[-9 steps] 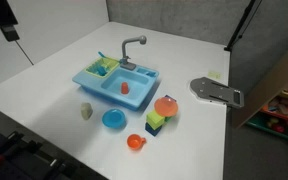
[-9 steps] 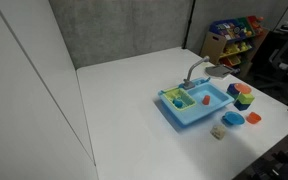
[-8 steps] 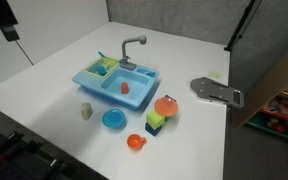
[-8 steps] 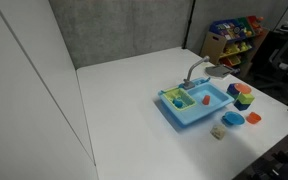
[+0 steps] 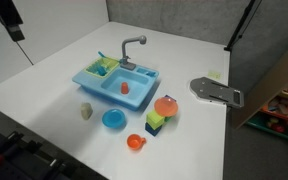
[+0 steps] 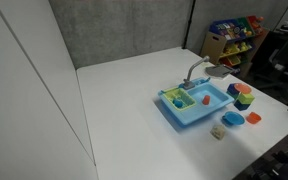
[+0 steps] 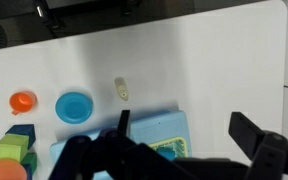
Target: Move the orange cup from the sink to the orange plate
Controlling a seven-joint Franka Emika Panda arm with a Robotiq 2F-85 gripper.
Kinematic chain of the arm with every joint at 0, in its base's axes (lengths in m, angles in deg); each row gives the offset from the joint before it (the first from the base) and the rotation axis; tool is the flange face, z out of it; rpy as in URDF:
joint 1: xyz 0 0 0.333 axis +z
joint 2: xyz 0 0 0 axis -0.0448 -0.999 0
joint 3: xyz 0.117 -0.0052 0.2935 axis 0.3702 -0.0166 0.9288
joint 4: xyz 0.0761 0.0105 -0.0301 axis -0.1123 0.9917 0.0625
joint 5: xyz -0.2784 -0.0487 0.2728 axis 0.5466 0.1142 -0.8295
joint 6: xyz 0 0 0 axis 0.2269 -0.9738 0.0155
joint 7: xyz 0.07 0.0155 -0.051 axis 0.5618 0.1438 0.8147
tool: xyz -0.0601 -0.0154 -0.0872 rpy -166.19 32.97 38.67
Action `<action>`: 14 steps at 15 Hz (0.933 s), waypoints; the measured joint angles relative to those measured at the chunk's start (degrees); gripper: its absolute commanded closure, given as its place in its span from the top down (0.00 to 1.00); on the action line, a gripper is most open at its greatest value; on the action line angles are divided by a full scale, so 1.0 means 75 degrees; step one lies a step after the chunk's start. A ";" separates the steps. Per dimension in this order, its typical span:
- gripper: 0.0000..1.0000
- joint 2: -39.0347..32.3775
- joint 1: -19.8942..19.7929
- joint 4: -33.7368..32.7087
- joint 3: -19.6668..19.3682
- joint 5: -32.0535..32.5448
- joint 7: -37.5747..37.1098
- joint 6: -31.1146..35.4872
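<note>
orange cup (image 5: 124, 87) sits upright in the basin of the sink (image 5: 89, 80), mid-counter, untouched. Both exterior views show it there (image 6: 206, 100).

orange plate (image 5: 165, 106) is just past the sink's end away from the rack, toward the counter edge with the grey metal bracket (image 5: 216, 91). It looks propped on a green/yellow block stack (image 5: 156, 123), so probably not a flat landing spot.

Other clutter along the near edge: blue plate (image 5: 113, 120), bright orange dish (image 5: 135, 143), small beige piece (image 5: 86, 112).

gripper (image 5: 14, 22) hangs high over the sink area. In the wrist view the fingers (image 7: 256, 135) are spread wide with nothing between them.

Only change over the last 0.6 s: the gripper nudges slightly in the exterior view; no object has moved. So my read is the reach has only just begun and 0 steps are done. Next it needs to travel over the basin, drop in clear of the faucet (image 5: 132, 44), and pinch that tiny cup.
</note>
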 measured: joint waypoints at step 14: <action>1.00 -0.2020 -0.0552 -0.0597 0.0311 0.2044 -0.0795 0.2370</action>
